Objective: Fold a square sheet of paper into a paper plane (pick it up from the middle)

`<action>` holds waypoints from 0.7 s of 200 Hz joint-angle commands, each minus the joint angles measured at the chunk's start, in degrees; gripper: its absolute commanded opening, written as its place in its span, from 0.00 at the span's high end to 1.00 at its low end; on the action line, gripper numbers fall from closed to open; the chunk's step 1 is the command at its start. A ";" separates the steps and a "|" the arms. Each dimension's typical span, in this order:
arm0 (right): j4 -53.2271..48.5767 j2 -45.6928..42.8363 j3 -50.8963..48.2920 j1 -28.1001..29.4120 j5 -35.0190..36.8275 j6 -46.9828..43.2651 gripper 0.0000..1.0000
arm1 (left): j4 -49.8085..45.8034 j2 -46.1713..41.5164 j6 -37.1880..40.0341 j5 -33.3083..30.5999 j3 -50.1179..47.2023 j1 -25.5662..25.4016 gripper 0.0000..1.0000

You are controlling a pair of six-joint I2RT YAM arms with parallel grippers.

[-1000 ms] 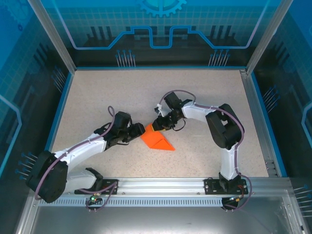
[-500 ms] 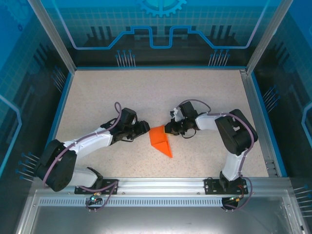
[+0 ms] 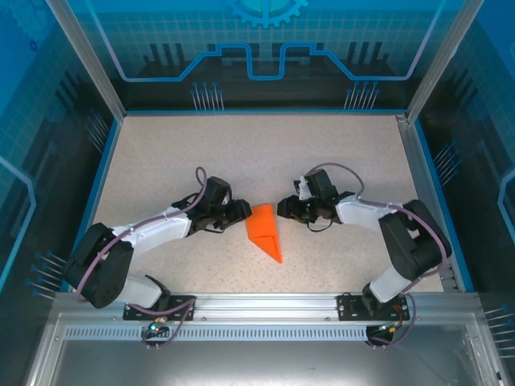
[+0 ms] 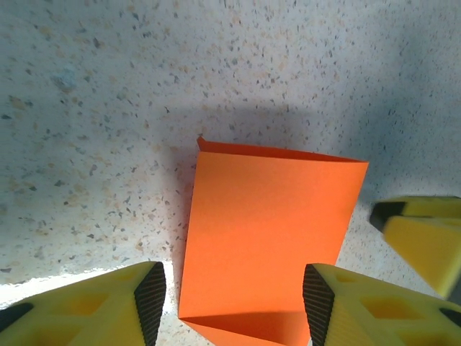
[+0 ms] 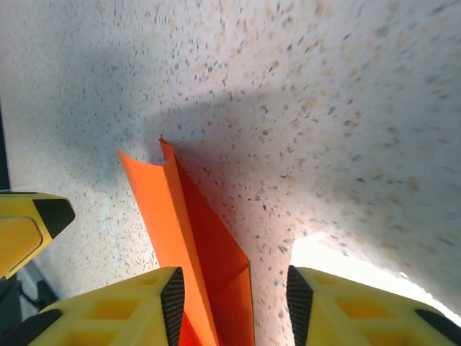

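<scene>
The orange sheet of paper [image 3: 264, 232] lies on the table folded into a pointed dart shape, its tip aimed at the near right. My left gripper [image 3: 240, 211] sits just left of its blunt end, and my right gripper [image 3: 284, 207] just right of it. In the left wrist view the paper [image 4: 266, 231] lies flat between the wide-apart pads [image 4: 151, 303] of the left gripper [image 4: 234, 306], with a gap on the left side only. In the right wrist view the creased paper [image 5: 198, 238] runs between the parted jaws of the right gripper [image 5: 236, 306], close to the left pad [image 5: 173, 303].
The speckled table [image 3: 241, 153] is bordered by a blue rim and metal posts, with an aluminium rail [image 3: 265, 305] along the near edge. A yellow finger of the other gripper shows at the edge of each wrist view [image 4: 421, 234] [image 5: 29, 223].
The right gripper opened, let go of the paper and drew back to the right. The paper swung so its tip points more toward the near edge. The left gripper moved closer.
</scene>
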 commanded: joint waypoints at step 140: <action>-13.50 -1.93 4.65 17.80 3.82 -5.90 0.91 | -0.16 -2.09 -2.20 -3.25 -2.18 -0.50 0.45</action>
